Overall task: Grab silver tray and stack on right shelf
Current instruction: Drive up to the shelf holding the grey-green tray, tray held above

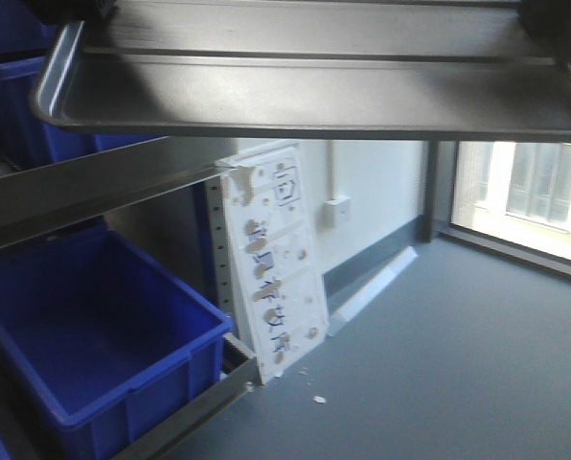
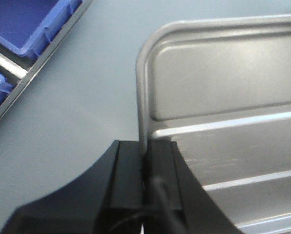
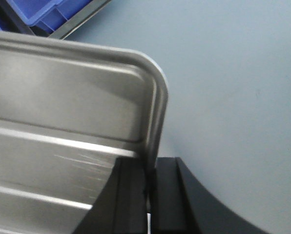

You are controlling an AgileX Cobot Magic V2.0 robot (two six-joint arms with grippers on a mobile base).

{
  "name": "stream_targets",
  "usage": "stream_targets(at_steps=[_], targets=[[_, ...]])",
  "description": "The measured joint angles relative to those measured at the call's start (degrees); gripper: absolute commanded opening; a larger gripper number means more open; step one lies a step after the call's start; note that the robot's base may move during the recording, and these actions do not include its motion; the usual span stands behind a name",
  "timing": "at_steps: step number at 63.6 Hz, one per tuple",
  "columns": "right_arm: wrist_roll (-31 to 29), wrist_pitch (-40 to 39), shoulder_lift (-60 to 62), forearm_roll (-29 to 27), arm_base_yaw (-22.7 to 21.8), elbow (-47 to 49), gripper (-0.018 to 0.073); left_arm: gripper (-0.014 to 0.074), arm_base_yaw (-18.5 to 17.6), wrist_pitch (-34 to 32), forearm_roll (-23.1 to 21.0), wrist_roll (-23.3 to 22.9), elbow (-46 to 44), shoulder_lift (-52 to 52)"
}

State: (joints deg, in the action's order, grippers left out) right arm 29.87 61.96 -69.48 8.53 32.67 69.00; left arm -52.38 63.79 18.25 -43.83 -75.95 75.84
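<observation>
Currently, item by view.

Exterior front-facing view: the silver tray point(image 1: 305, 91) spans the top of the frame, carried high and roughly level, its upper face and rolled rim turned to the camera. It is clear of everything below. Dark shapes at its two upper corners are probably the grasping parts, too cropped to read. Below left is a blue bin point(image 1: 103, 335) on a sloped rack behind a grey steel rail point(image 1: 84, 192). A chipped white foam panel point(image 1: 271, 259) leans at the wall. The grey floor point(image 1: 458, 355) runs to a bright window point(image 1: 535, 192). No roller track shows, so I cannot say that this rack is the right shelf.

Left wrist view: the left hand point(image 2: 145, 161) is clamped on the tray's short-side rim, one black finger point(image 2: 128, 173) outside the rim and one inside. The tray's floor shows its parallel ridges, with bare floor beneath. More blue bins point(image 2: 28, 24) sit at the upper left.

Right wrist view: the right hand point(image 3: 149, 175) is closed on the opposite short rim in the same fashion, near a rounded corner.

Judgement: pinching both short ends likely keeps the wide, thin tray flat and stops it from swinging. The high carry probably gives clearance over the rack's front rail. The lift looks complete, and placement on the shelf is not yet done.
</observation>
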Motion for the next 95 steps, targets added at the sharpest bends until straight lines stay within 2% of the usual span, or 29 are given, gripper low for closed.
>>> stream_targets(at_steps=[95], targets=[[0.00, -0.10, 0.00, 0.00, 0.00, 0.00, 0.0057, -0.0101, 0.00, 0.18, 0.00, 0.00, 0.00, 0.00]])
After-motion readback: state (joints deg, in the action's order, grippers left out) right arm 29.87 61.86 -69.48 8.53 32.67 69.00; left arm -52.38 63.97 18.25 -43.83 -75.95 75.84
